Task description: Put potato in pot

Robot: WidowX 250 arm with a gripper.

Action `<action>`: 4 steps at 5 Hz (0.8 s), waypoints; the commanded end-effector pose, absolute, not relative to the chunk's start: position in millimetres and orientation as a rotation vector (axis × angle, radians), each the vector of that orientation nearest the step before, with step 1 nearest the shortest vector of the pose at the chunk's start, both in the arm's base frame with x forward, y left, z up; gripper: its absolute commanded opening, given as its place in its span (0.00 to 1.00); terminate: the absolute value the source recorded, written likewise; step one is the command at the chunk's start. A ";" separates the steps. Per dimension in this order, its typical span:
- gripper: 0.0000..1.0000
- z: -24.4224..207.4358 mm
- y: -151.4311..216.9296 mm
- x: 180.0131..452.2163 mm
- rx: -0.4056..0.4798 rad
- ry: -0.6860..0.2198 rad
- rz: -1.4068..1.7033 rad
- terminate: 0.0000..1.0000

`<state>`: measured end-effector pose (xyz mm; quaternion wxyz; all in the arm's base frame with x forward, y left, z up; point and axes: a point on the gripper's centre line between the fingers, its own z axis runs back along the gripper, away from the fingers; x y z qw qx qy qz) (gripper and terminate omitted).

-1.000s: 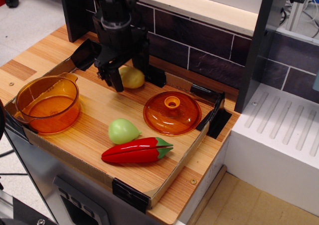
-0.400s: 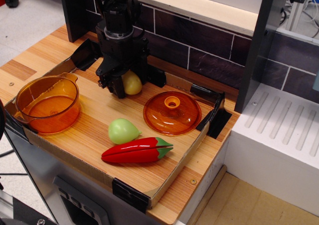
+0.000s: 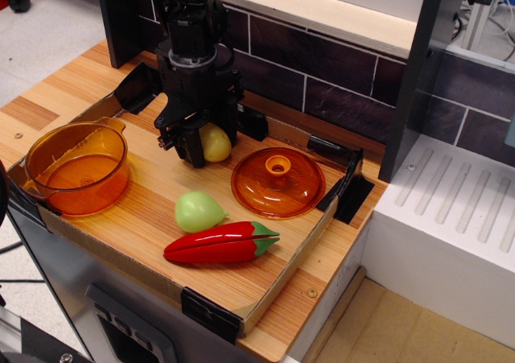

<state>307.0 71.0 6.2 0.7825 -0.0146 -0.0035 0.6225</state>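
Pot (image 3: 76, 167): orange, translucent, at the left edge of the tabletop (image 3: 153, 218); unchanged. Gripper (image 3: 199, 142): black, has dropped lower since a second ago; its fingers (image 3: 191, 147) are now closed around the potato. Potato (image 3: 215, 142): yellow, at the tabletop's back, formerly exposed beside the gripper, now half hidden. Pear (image 3: 198, 211), red pepper (image 3: 221, 243), lid (image 3: 278, 182): centre to right, positions as before.

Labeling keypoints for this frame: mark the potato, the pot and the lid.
potato (image 3: 216, 143): observation image, its visible yellow side right of the gripper finger.
pot (image 3: 48, 187): observation image, front orange wall below the rim.
lid (image 3: 278, 167): observation image, central knob.
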 end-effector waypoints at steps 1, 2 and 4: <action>0.00 100.1 101.1 273.5 -0.187 -0.040 1.262 0.00; 0.00 107.3 126.8 244.2 -0.175 -0.046 1.206 0.00; 0.00 91.3 167.5 229.1 -0.108 0.012 1.187 0.00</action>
